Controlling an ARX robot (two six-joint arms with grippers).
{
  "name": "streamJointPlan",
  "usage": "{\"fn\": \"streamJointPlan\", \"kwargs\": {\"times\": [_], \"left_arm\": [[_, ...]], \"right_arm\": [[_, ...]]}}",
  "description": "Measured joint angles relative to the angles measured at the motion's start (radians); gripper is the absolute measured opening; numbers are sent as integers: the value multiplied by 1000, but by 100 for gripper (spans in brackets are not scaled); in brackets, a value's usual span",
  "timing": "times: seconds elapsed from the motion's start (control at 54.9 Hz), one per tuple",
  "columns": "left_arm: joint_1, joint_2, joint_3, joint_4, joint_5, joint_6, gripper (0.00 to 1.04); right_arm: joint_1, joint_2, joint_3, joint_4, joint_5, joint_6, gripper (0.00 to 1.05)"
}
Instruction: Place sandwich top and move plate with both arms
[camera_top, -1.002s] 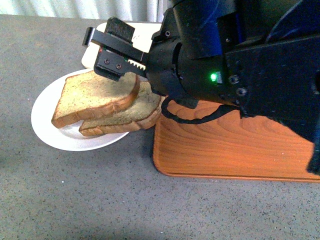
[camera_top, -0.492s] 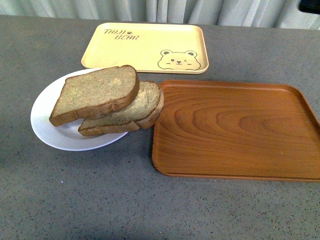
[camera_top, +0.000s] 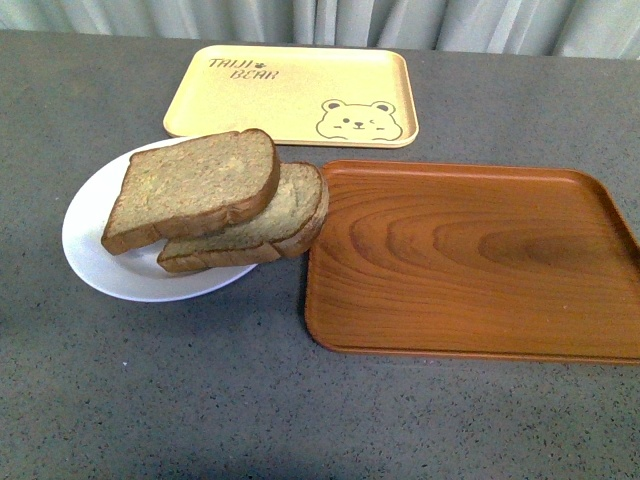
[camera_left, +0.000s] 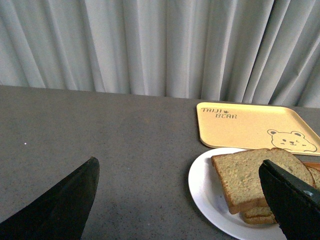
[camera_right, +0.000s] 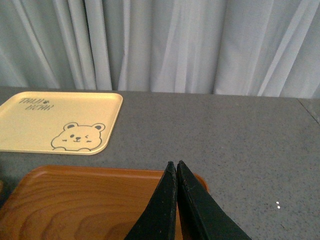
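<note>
Sandwich top (camera_top: 190, 190) now rests askew on the lower slice (camera_top: 295, 215), the right gripper (camera_right: 175, 164) having withdrawn with fingers pressed together, left gripper (camera_left: 178, 165) spread, so moving the plate (camera_top: 110, 270) remains.

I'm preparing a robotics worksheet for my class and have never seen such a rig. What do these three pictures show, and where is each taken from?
It is a robot with two arms, each ending in a two-fingered gripper. The front view looks from its body onto a grey table: a white plate holds two bread slices, the sandwich top lying askew on a lower slice, beside a wooden tray and a yellow bear tray. Neither arm shows there. The other two come from wrist cameras: the left gripper is open and empty, the right gripper shut, holding nothing.
</note>
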Motion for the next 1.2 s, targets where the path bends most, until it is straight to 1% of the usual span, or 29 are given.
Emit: {"fn": "streamJointPlan", "kwargs": {"times": [0.182, 0.237, 0.328, 0.601, 0.783, 1.203], "left_arm": [[0, 0, 0, 0, 0, 0, 96], [0, 0, 0, 0, 0, 0, 96], [0, 0, 0, 0, 0, 0, 96], [0, 0, 0, 0, 0, 0, 96], [0, 0, 0, 0, 0, 0, 96], [0, 0, 0, 0, 0, 0, 96]], "right_arm": [[-44, -192, -53, -142, -43, 0, 2], [-88, -243, -63, -184, -109, 0, 2], [-129, -325, -73, -254, -123, 0, 2], [-132, -568, -74, -469, -128, 0, 2], [-132, -694, -74, -586, -128, 0, 2], [-132, -867, -74, -756, -128, 0, 2]]}}
